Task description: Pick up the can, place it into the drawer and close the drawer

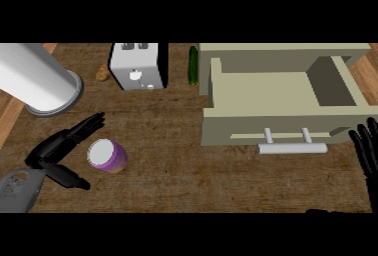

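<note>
Can (108, 155) upright between spread thumb and fingers of wide-open left hand (55, 150), not yet touched.

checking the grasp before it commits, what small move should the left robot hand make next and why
Probably move the left robot hand a little further right before closing it around the purple can with the white top. Its fingers and thumb are spread open on either side of the can, not yet curled round it, and the beige drawer already stands open.

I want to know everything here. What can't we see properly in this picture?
- Head view: white metal cylinder, top cut by the left edge.
- Brown thing, half hidden behind the silver toaster.
- Right hand, cut by the right edge.
- Open beige drawer: its far side wall hides the space behind.
</note>
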Robot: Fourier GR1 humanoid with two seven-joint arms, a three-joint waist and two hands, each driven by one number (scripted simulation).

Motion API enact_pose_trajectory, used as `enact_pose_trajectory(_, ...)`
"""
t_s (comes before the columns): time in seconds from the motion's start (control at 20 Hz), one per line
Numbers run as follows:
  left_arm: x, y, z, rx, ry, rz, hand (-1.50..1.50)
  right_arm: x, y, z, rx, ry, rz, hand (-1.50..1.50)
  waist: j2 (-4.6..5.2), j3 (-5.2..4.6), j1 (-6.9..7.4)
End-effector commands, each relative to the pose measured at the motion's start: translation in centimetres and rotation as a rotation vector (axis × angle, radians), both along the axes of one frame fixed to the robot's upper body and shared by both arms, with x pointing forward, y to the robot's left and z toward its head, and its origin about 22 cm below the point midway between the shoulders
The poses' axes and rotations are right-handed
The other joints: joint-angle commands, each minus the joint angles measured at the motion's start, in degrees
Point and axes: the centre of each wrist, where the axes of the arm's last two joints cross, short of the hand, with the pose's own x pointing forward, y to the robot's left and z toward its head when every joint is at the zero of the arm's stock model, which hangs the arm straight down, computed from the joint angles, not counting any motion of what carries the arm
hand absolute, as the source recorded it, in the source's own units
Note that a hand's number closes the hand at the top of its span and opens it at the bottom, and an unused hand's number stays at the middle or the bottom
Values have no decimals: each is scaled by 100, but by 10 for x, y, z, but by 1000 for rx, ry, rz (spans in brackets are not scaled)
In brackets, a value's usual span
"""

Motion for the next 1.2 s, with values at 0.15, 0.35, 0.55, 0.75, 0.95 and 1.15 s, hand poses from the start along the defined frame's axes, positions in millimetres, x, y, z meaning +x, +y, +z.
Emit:
enact_pose_trajectory(0.15,10,-15,-22,-110,27,-83,-150,-7,-2,6,6,-6,7,-150,1,-1,-48)
enact_pose_trajectory(0.35,19,-6,-19,-100,49,-72,-150,-2,2,-5,0,-1,17,-150,8,-1,-41)
enact_pose_trajectory(0.55,14,-4,-27,-97,40,-60,-150,-12,3,6,-7,-5,9,-150,7,-4,-64)
enact_pose_trajectory(0.75,8,0,-34,-109,35,-77,-150,-9,1,0,17,-21,12,-150,19,-6,-86)
enact_pose_trajectory(0.95,21,-25,-35,-95,13,-99,-150,2,7,17,18,-22,-16,-150,4,-2,-7)
enact_pose_trajectory(1.15,3,-19,-52,-110,48,-87,-150,-17,8,11,16,-9,2,-150,9,-5,-49)
